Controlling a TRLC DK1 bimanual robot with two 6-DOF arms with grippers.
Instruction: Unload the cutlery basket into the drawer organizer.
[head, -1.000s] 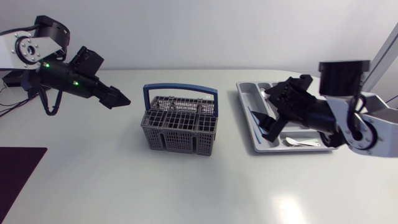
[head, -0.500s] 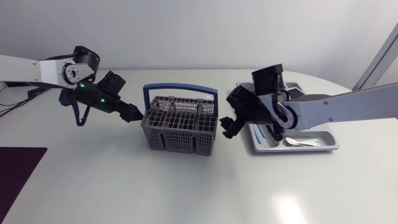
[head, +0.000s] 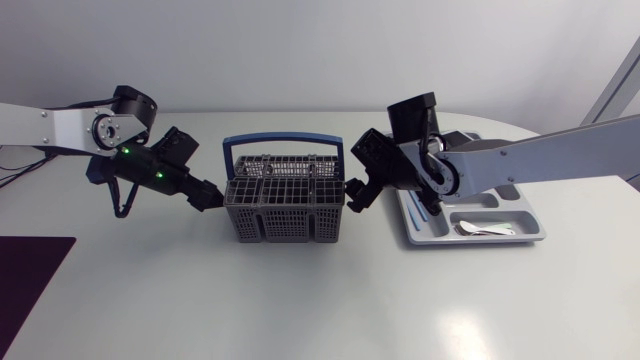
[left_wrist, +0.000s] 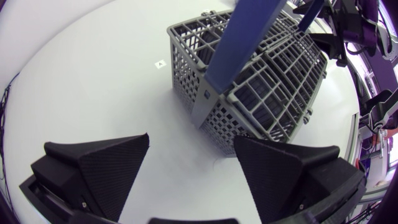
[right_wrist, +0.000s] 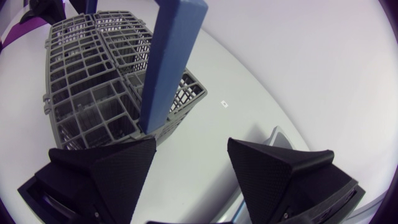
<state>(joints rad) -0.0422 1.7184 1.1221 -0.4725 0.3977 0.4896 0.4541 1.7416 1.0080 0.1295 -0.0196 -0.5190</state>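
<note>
Left gripper (head: 207, 197) and right gripper (head: 352, 192) both hang with fingers apart, clamped on nothing, one at each end of the basket (head: 285, 208) at mid-frame — the drawer organizer (head: 505, 216) lies centre right, beyond the right gripper. My worry: uneven pressing from the two sides could skid or tip the basket — neither has a grip yet.

White tbl (head: 300, 300), dark mat (head: 30, 275) at left edge, soft glare.

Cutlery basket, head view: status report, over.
Left tool open at basket's left end. Right tool open at its right end. Basket on table, handle upright, not gripped. Organizer past right tool.
</note>
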